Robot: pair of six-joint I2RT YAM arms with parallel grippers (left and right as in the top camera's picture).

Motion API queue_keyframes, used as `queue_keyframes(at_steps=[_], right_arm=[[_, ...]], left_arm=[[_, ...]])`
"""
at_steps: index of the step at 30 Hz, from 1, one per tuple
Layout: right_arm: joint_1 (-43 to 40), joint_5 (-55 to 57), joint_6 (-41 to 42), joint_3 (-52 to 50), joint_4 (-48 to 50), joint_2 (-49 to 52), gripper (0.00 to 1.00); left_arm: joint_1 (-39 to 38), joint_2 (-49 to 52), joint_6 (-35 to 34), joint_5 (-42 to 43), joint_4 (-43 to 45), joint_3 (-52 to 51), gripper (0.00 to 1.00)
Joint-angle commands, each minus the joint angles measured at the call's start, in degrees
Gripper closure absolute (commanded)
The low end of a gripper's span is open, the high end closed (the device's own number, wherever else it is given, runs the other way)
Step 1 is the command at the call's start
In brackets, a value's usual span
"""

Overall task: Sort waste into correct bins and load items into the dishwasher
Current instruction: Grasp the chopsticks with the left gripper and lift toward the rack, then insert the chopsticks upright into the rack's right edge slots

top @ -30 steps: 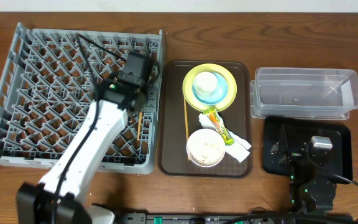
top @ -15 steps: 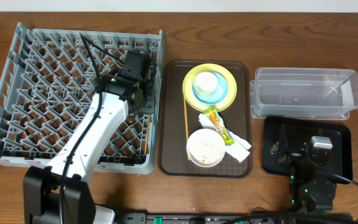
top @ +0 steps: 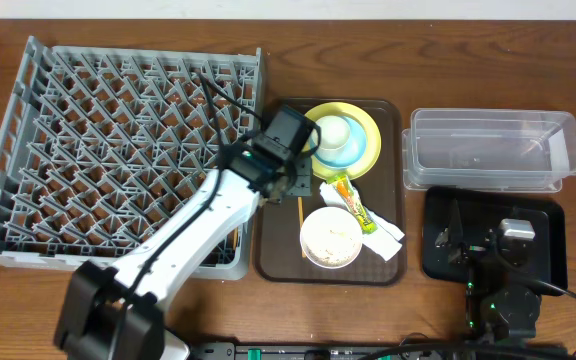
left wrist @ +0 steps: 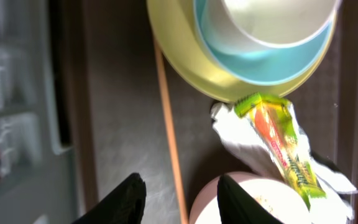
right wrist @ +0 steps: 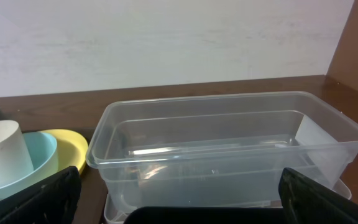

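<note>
- Left gripper (left wrist: pixel 180 198) has left the dish rack (top: pixel 118 140) and now hangs over the serving tray (top: pixel 273 250), above its left strip.
- Jaws spread, nothing between them; they straddle the second chopstick (left wrist: pixel 168 137), which lies flat along the serving tray's left side.
- The first chopstick was in the rack, by the wall nearest the serving tray; the arm now covers that spot.
- Reading: one chopstick loaded, its partner is next.
- Still on the serving tray: plate (top: pixel 368 135) at the far end carrying blue bowl (top: pixel 320 152) and cup (top: pixel 331 130); white bowl (top: pixel 330 238) at the near end; wrapper (top: pixel 356 204) and napkin (top: pixel 388 238) between.
- Right gripper (right wrist: pixel 179 199) parked right of the serving tray, fingers wide, empty.
</note>
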Motion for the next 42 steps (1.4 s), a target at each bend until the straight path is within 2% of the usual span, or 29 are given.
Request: queue_keyframes(at_steps=[1,8,17,18,21,23,28,32,36,42], right_arm=[[-0.2,0.2,-0.3,-0.1,-0.2,-0.1,0.01],[-0.2,0.2,-0.3,-0.1,-0.2,-0.1,0.01],[-0.2,0.2,-0.3,-0.1,-0.2,-0.1,0.01],[-0.2,0.2,-0.3,-0.1,-0.2,-0.1,0.01],[-0.2,0.2,-0.3,-0.1,-0.2,-0.1,0.01],[-0.2,0.2,-0.3,-0.1,-0.2,-0.1,0.01],[-0.2,0.2,-0.3,-0.1,-0.2,-0.1,0.01],[-0.2,0.2,-0.3,-0.1,-0.2,-0.1,0.01],[-0.2,0.2,-0.3,-0.1,-0.2,-0.1,0.01],[-0.2,0.2,-0.3,-0.1,-0.2,-0.1,0.01]], left_arm=[[-1.2,5.8,-2.7,-3.0,3.0,-1.0,0.59],[-1.1,14.7,-3.1,-3.0,5.4,-1.0,0.59],[-1.1,20.9,-3.1,-3.0,7.4,-1.1,0.59],[-1.1,21.3,-3.1,-3.0,7.4,-1.1,0.64],[-1.0,21.9,-3.0,-3.0,7.3,-1.1,0.90],[-0.9,21.4,-3.1,-3.0,7.3,-1.0,0.92],[0.4,17.1,-1.9,-3.0,6.9,-0.2,0.92],[3.2,8.9,0.8,-3.1,4.2,1.1,0.92],[7.8,-1.7,4.5,-3.0,-1.6,1.2,0.92],[14.1,-9.6,12.6,-3.0,-8.2,1.2,0.92]])
